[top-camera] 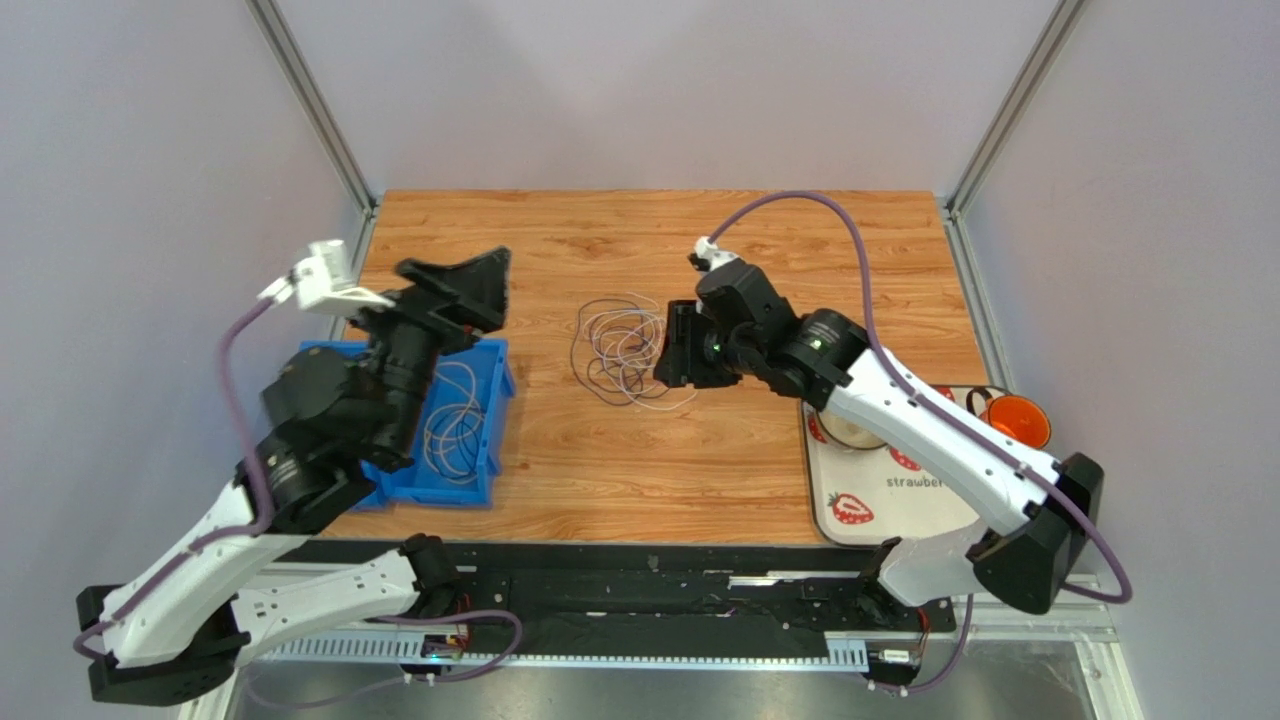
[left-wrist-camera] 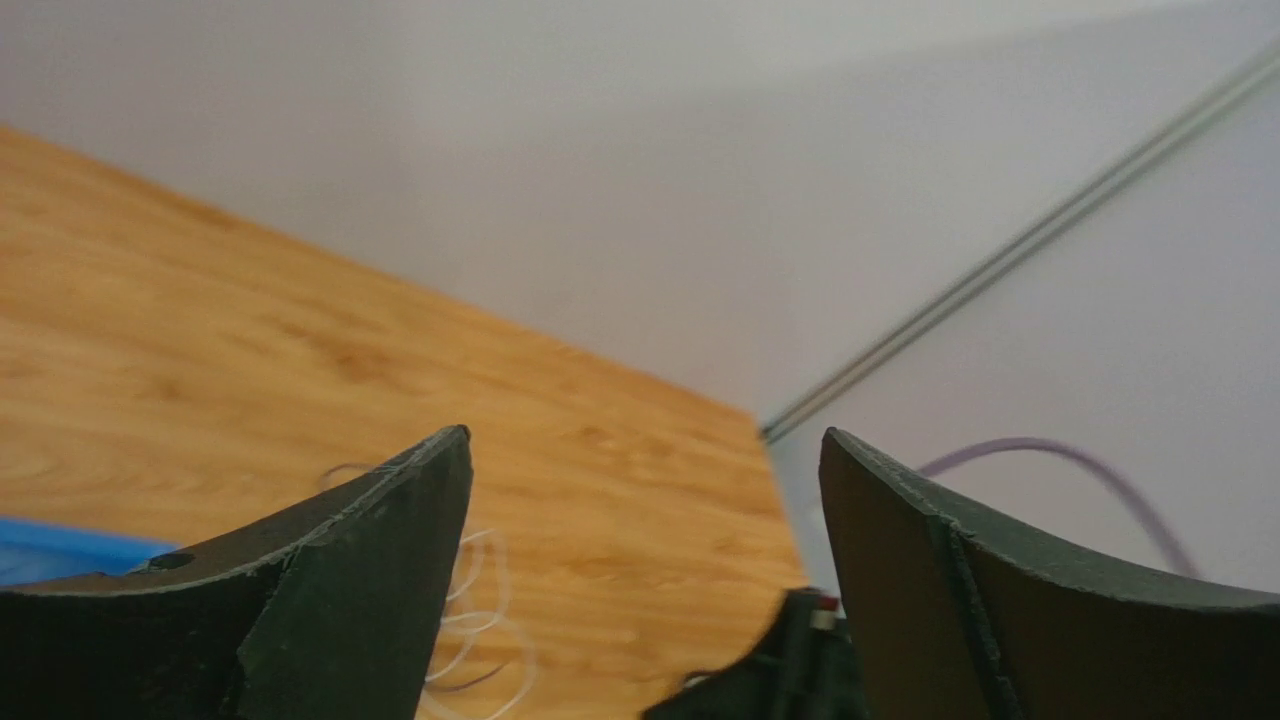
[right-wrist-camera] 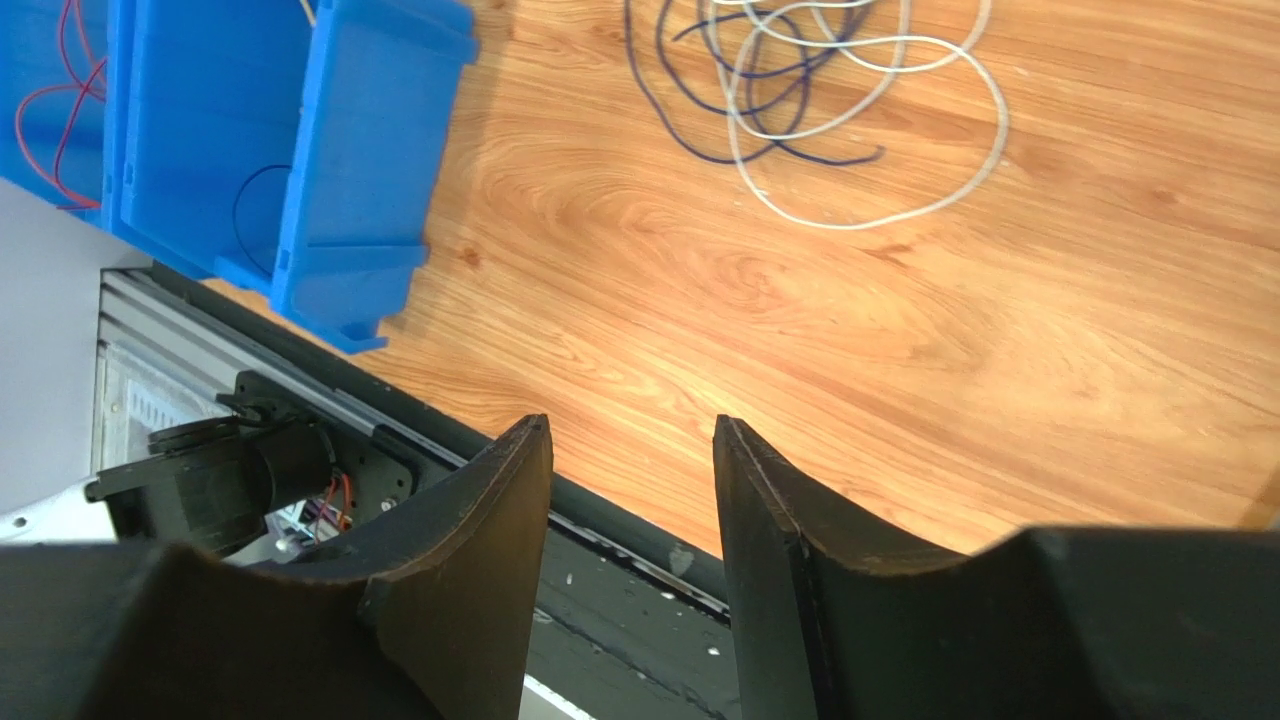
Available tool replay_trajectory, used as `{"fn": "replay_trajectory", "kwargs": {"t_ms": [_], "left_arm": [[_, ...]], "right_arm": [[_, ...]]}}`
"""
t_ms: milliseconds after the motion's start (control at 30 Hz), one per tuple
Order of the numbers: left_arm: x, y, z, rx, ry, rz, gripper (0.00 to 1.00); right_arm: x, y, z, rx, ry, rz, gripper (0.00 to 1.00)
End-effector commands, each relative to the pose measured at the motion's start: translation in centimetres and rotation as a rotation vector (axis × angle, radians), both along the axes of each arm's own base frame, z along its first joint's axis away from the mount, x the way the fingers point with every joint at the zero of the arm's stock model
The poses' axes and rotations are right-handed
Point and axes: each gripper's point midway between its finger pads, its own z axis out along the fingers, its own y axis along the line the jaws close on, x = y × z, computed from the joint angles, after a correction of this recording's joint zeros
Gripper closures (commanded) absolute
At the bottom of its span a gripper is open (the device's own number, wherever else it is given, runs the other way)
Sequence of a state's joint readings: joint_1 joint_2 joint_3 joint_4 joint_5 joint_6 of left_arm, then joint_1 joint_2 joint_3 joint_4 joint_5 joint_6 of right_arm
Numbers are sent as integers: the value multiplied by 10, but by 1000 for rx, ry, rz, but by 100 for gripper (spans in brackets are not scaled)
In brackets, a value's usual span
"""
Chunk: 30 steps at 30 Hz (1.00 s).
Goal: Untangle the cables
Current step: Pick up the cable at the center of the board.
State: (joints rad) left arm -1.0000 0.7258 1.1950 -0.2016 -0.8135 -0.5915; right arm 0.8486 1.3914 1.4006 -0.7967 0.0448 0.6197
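Currently the right gripper (right-wrist-camera: 631, 432) hangs with jaws parted and empty, the cables (top-camera: 613, 353) ahead of its fingertips. Closing on several loops together could tighten the tangle.

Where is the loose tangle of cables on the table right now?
From above, the cable tangle lies near the middle of the wooden table, between the blue bin to its left and the right gripper close on its right.

Tangle: white and dark purple cables (top-camera: 616, 353), loose overlapping loops lying flat, just left of the right gripper (top-camera: 669, 353).
Others: thin white and red loops (top-camera: 451, 428) in the bin (top-camera: 499, 393), near the left gripper (top-camera: 455, 273).
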Motion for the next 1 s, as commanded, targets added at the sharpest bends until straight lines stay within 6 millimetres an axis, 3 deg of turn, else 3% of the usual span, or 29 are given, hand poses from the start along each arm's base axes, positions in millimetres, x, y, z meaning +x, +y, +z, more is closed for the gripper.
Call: {"fn": "replay_trajectory", "kwargs": {"t_ms": [0,133,167,267,333,433,800,967], "left_arm": [[27,-7,-76,381,220,131,5],[51,-45,-138,602,463,23,4],[56,-47,-148,637,508,13,4],[58,-81,-194,772,663,-198,4],[62,-95,-229,846,758,-263,21],[69,-100,-261,869,814,-243,23],[103,-126,-319,803,837,-324,23],[119,-127,-340,797,866,-341,25]], "right_arm": [[-5,-27,9,11,-46,-31,52],[-12,-36,4,6,-41,-27,53],[-14,-38,4,5,-41,-26,53],[-17,-43,-4,-13,-31,-30,54],[-21,-47,-11,-20,-21,-34,54],[-24,-51,-22,-33,-4,-38,55],[-18,-64,-45,-79,25,-77,56],[-17,-64,-55,-83,45,-72,57]]}}
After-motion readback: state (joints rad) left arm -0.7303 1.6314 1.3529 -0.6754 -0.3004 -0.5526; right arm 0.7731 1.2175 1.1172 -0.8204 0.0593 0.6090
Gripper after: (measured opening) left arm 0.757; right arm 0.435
